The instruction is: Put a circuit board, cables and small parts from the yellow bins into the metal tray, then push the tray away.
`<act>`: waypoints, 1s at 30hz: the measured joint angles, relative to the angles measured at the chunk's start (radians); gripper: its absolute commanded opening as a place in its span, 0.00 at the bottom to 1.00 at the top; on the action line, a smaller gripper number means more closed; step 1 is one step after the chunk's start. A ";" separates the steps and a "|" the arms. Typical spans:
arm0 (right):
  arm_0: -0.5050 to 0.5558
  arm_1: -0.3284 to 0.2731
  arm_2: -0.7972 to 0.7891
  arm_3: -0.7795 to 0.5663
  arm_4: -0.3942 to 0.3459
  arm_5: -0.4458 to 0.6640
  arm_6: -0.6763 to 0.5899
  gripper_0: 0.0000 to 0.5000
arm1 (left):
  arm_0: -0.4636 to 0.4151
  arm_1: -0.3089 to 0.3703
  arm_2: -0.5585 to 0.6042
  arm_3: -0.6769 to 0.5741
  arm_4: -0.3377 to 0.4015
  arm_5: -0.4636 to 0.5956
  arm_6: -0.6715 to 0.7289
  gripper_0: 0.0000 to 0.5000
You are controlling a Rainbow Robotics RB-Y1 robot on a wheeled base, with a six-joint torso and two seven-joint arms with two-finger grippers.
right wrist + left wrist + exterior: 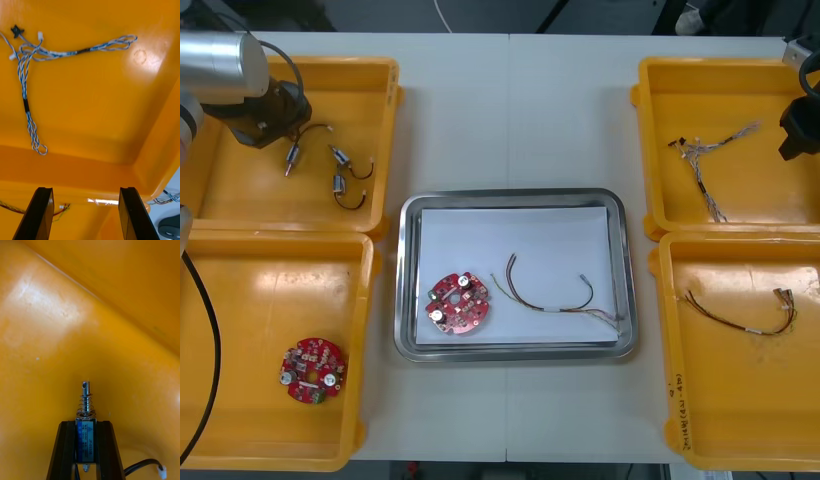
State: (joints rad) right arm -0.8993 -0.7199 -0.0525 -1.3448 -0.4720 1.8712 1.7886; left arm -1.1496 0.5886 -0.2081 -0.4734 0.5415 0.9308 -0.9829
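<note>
Upper left of the frame, our left gripper [268, 118] pinches a small metal part [86, 437] by its body; we'd guess light, rigid, slick. Right gripper [798, 130], far right, spread.

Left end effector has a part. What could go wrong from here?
The small metal part in the left end effector trails a black lead; on lifting, it may snag the other small parts in the far left bin.
The metal tray already holds a circuit board and a cable; releasing over them may leave the part resting on the board.
The right end effector hangs open over the far right bin.
</note>
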 measured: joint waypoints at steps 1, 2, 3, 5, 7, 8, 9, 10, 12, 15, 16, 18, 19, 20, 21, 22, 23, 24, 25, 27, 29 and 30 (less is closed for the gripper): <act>-0.015 0.007 0.000 0.026 0.010 -0.015 0.000 1.00 | 0.000 0.001 0.000 -0.015 0.000 0.028 0.000 0.00; -0.029 0.013 -0.001 0.047 0.017 -0.027 0.000 1.00 | 0.000 0.003 0.000 -0.029 0.000 0.050 0.000 0.00; -0.044 0.020 -0.004 0.072 0.024 -0.043 -0.001 1.00 | 0.000 0.006 0.000 -0.045 0.000 0.073 0.000 0.00; -0.073 0.031 -0.009 0.128 0.036 -0.079 -0.005 1.00 | 0.000 0.014 0.000 -0.086 -0.001 0.134 0.000 0.00; -0.097 0.041 -0.012 0.175 0.044 -0.106 -0.013 1.00 | 0.000 0.024 0.002 -0.129 -0.004 0.191 0.000 0.00; -0.108 0.044 -0.014 0.194 0.048 -0.117 -0.022 1.00 | 0.000 0.030 0.003 -0.150 -0.005 0.225 0.000 0.00; -0.116 0.047 -0.015 0.212 0.052 -0.129 -0.036 1.00 | 0.000 0.037 0.005 -0.173 -0.007 0.263 0.000 0.00; -0.125 0.049 -0.016 0.228 0.056 -0.141 -0.060 1.00 | 0.000 0.043 0.008 -0.199 -0.008 0.303 0.000 0.00; -0.139 0.054 -0.016 0.250 0.064 -0.156 -0.124 1.00 | 0.000 0.054 0.013 -0.243 -0.008 0.363 0.000 0.00; -0.156 0.060 -0.017 0.275 0.091 -0.168 -0.217 1.00 | 0.000 0.069 0.018 -0.308 -0.008 0.450 0.000 0.00; -0.162 0.062 -0.017 0.285 0.099 -0.170 -0.235 1.00 | 0.001 0.073 0.018 -0.328 -0.008 0.476 0.000 0.00; -0.174 0.064 -0.018 0.308 0.107 -0.176 -0.253 1.00 | 0.001 0.079 0.018 -0.366 -0.008 0.524 0.000 0.00; -0.182 0.065 -0.019 0.322 0.109 -0.182 -0.266 1.00 | 0.001 0.081 0.018 -0.389 -0.008 0.556 0.000 0.00; -0.189 0.065 -0.021 0.339 0.110 -0.189 -0.288 1.00 | 0.001 0.083 0.018 -0.412 -0.008 0.586 0.000 0.00; -0.196 0.065 -0.025 0.356 0.110 -0.195 -0.317 1.00 | 0.003 0.084 0.018 -0.437 -0.008 0.614 0.000 0.00; -0.203 0.065 -0.029 0.370 0.110 -0.200 -0.354 1.00 | 0.005 0.084 0.018 -0.463 -0.007 0.640 0.000 0.00; -0.209 0.065 -0.035 0.387 0.110 -0.208 -0.397 1.00 | 0.009 0.085 0.018 -0.499 -0.007 0.673 0.000 0.00; -0.215 0.066 -0.042 0.403 0.110 -0.216 -0.436 1.00 | 0.015 0.085 0.018 -0.536 -0.007 0.702 0.000 0.00; -0.221 0.066 -0.049 0.417 0.110 -0.223 -0.464 1.00 | 0.022 0.085 0.018 -0.573 -0.007 0.726 0.000 0.00; -0.234 0.069 -0.070 0.450 0.114 -0.239 -0.501 1.00 | 0.042 0.085 0.018 -0.661 -0.001 0.782 0.001 0.00; -0.249 0.073 -0.096 0.486 0.122 -0.256 -0.526 1.00 | 0.062 0.085 0.018 -0.746 0.015 0.838 0.002 0.00; -0.257 0.075 -0.108 0.501 0.123 -0.263 -0.548 1.00 | 0.070 0.085 0.018 -0.781 0.024 0.859 0.003 0.00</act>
State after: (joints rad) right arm -1.1562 -0.6453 -0.1606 -0.8435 -0.3488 1.6081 1.2411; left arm -1.0794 0.6734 -0.1904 -1.2546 0.5655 1.7895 -0.9796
